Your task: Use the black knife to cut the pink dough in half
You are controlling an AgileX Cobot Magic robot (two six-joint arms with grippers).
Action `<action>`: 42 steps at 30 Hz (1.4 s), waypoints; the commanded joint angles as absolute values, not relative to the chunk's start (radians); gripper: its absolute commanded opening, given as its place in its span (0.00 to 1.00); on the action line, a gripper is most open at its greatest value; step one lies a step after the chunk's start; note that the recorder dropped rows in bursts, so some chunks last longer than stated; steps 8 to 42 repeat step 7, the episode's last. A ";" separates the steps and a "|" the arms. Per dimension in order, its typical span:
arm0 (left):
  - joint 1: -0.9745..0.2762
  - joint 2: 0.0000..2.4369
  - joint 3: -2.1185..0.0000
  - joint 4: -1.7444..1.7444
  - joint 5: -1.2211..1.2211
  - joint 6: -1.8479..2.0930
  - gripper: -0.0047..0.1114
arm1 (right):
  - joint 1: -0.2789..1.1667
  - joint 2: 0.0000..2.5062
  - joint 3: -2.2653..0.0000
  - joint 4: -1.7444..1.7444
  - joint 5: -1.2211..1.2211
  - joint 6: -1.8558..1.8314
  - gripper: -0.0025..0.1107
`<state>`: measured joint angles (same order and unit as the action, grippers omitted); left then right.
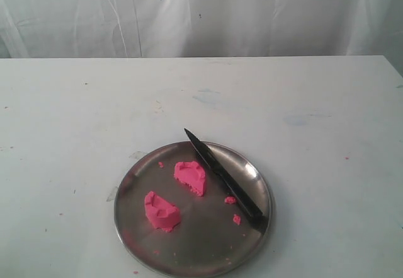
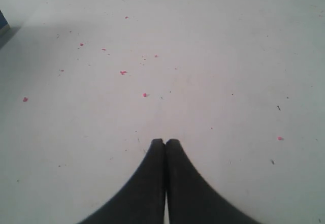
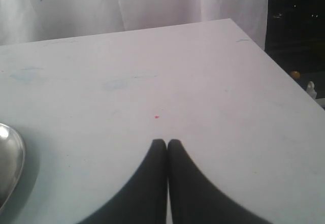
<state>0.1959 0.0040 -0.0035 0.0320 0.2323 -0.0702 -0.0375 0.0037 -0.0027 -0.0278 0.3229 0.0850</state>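
Note:
The pink dough lies in two rough chunks on a round metal plate (image 1: 135,227) in the exterior view: one chunk (image 1: 191,176) near the plate's middle, the other (image 1: 161,211) toward its front left. The black knife (image 1: 223,180) rests slantwise across the plate's right side, tip over the far rim, handle at the near right rim. Neither arm shows in the exterior view. My left gripper (image 2: 165,141) is shut and empty over bare table. My right gripper (image 3: 167,141) is likewise shut and empty, with the plate's rim (image 3: 12,158) off to one side.
Small pink crumbs (image 1: 230,200) lie on the plate beside the knife, and more crumbs (image 2: 123,72) dot the white table (image 1: 302,101). A white curtain (image 1: 201,13) hangs behind the table's far edge. The table's right edge (image 3: 277,66) drops off to a dark area.

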 commanded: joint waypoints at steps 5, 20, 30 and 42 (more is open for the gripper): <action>0.196 0.000 0.000 0.027 0.234 -0.070 0.04 | -0.041 0.000 0.000 -0.029 0.315 0.062 0.02; 0.196 0.000 0.000 0.027 0.234 -0.070 0.04 | -0.041 0.000 0.000 -0.029 0.315 0.062 0.02; 0.196 0.000 0.000 0.027 0.234 -0.070 0.04 | -0.041 0.000 0.000 -0.029 0.315 0.062 0.02; 0.196 0.000 0.000 0.027 0.234 -0.070 0.04 | -0.041 0.000 0.000 -0.029 0.315 0.062 0.02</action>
